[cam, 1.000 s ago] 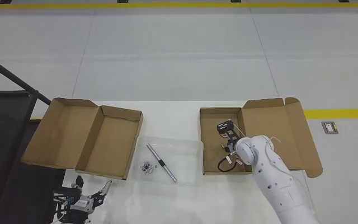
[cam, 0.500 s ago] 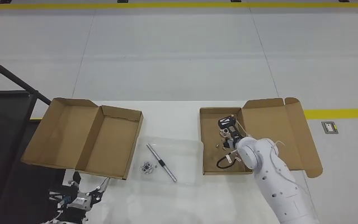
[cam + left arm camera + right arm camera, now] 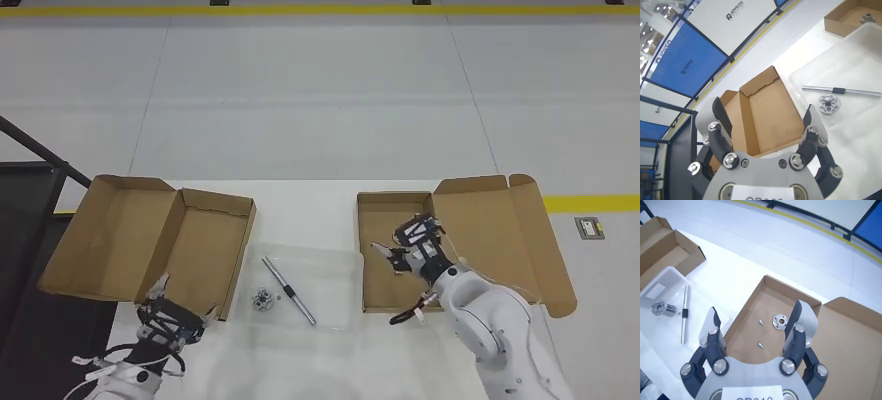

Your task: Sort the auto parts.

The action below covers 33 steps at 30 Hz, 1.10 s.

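Note:
A clear plastic tray [image 3: 335, 262] in the middle of the table holds a long metal rod [image 3: 290, 292] with a black band and a round toothed hub [image 3: 263, 298]. They also lie in the tray in the wrist views: rod [image 3: 840, 90], hub [image 3: 829, 105], rod [image 3: 685, 317], hub [image 3: 662, 309]. My right gripper [image 3: 756, 311] hangs open above the right cardboard box [image 3: 753, 306], which holds a silver flange [image 3: 780, 321] and two small screws [image 3: 761, 322]. My left gripper [image 3: 765, 111] is open and empty above the near end of the left cardboard box [image 3: 770, 113].
Both boxes have their lids folded open outward, the left box [image 3: 195, 255] to the left and the right box [image 3: 380, 280] to the right. A dark frame stands off the table's left side. Bare white tabletop lies in front of the tray.
My left gripper has come up from the table's front edge to the left box's near end. The right gripper has risen and opened above the right box.

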Tool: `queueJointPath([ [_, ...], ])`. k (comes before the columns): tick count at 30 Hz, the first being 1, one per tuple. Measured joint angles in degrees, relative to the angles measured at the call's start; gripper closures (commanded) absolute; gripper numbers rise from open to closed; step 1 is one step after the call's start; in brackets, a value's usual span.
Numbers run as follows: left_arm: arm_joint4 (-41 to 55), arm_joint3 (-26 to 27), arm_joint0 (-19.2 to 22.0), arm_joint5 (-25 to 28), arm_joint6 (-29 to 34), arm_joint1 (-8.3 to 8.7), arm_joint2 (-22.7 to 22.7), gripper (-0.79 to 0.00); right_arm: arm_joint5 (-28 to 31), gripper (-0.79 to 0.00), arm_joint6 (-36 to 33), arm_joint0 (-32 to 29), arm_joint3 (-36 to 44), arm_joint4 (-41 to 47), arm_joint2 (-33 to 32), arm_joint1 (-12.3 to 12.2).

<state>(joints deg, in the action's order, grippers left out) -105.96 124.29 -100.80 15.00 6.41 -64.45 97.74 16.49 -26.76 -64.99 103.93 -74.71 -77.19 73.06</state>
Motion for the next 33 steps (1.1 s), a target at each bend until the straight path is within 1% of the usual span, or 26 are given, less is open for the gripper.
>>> queueJointPath([
  [3,-4.8,1.2,3.5,4.7,5.0,0.22,-3.0,-0.785,3.4,-0.785,5.1,-3.3,3.1,0.4,-1.8,-0.5],
  [5,-5.6,2.0,5.9,8.4,8.7,0.25,-5.3,-0.785,6.0,-0.785,7.5,-5.5,4.9,0.5,-3.2,-0.8],
  [7,-5.2,2.6,7.1,11.4,10.8,0.27,-6.2,-0.785,7.9,-0.785,7.8,-7.1,6.0,0.2,-4.3,-1.1],
  [11,-5.1,2.5,6.9,10.5,10.3,0.27,-6.2,-0.785,8.3,-0.785,7.5,-7.4,6.2,-0.1,-4.6,-1.2],
  [17,-5.1,2.5,6.9,10.6,10.3,0.27,-6.2,-0.785,8.2,-0.785,7.5,-7.4,6.2,0.0,-4.6,-1.2],
  [19,-4.5,2.2,6.9,11.7,10.2,0.27,-6.8,-0.785,8.2,-0.785,7.5,-7.4,6.2,0.0,-4.6,-1.2],
  [22,-2.9,2.8,8.3,13.9,12.5,0.21,-8.1,-0.785,8.2,-0.785,7.5,-7.4,6.2,0.0,-4.6,-1.2],
  [25,-0.4,4.2,10.3,17.8,17.0,0.18,-9.2,-0.785,8.2,-0.785,7.5,-7.4,6.2,0.0,-4.6,-1.2],
  [27,1.2,4.8,12.5,22.2,21.1,0.28,-9.9,-0.785,8.2,-0.785,7.5,-7.4,6.2,0.0,-4.6,-1.2],
  [30,3.4,4.8,16.9,30.7,26.9,0.51,-11.5,-0.785,8.2,-0.785,7.5,-7.4,6.2,0.0,-4.6,-1.2],
  [33,8.5,2.9,22.2,39.8,32.0,0.71,-13.0,-0.785,8.2,-0.785,7.5,-7.4,6.2,0.0,-4.6,-1.2],
])
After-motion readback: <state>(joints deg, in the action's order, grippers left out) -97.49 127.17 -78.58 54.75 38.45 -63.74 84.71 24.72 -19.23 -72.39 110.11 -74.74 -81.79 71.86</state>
